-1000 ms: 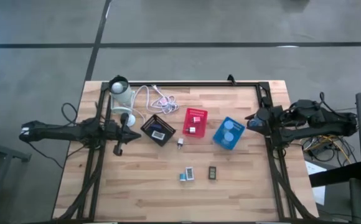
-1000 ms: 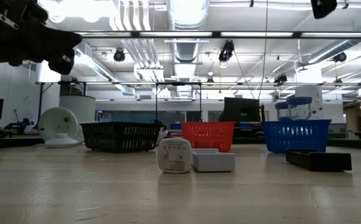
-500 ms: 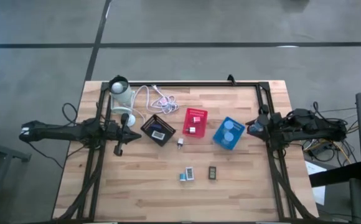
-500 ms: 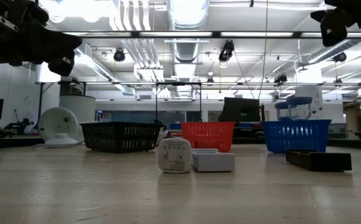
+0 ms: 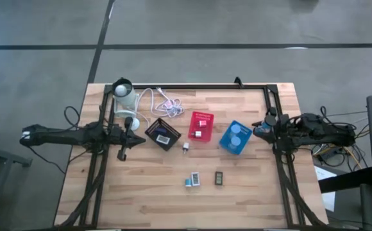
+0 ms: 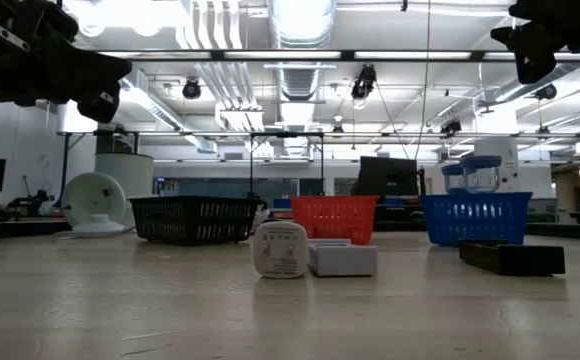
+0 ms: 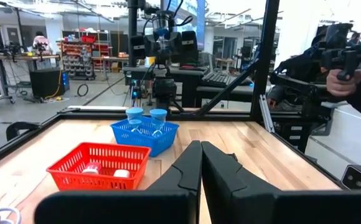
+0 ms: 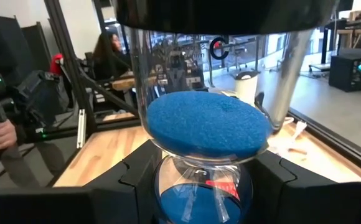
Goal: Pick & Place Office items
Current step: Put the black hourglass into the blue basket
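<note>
High view: right gripper (image 5: 263,128) just beside the blue bin (image 5: 228,142), on its outer side. Right wrist view: fingers clamped on either side of a timer (image 8: 208,124), clear glass with blue sand, upright. Left gripper (image 7: 200,144) over the table's left side, fingers pressed together, nothing between them, aimed toward the red bin (image 7: 65,176) and the blue one.

Two pale-blue round pieces (image 5: 240,131) in the blue bin; pink and white bits in the red bin. Black bin (image 5: 155,128) holding a white-labelled piece. Loose on the table: small white piece (image 5: 185,147) below the red bin, teal and white blocks (image 5: 193,180), black block (image 5: 219,178) beside them. Lamp (image 5: 123,93) at the far left corner.

Low view: label on the white block (image 6: 280,249) printed, but too small to read. No brand legible anywhere.

Against a second ago: right arm lowered, its gripper lower in the low view's upper right corner. Left arm, bins and loose blocks unchanged.
</note>
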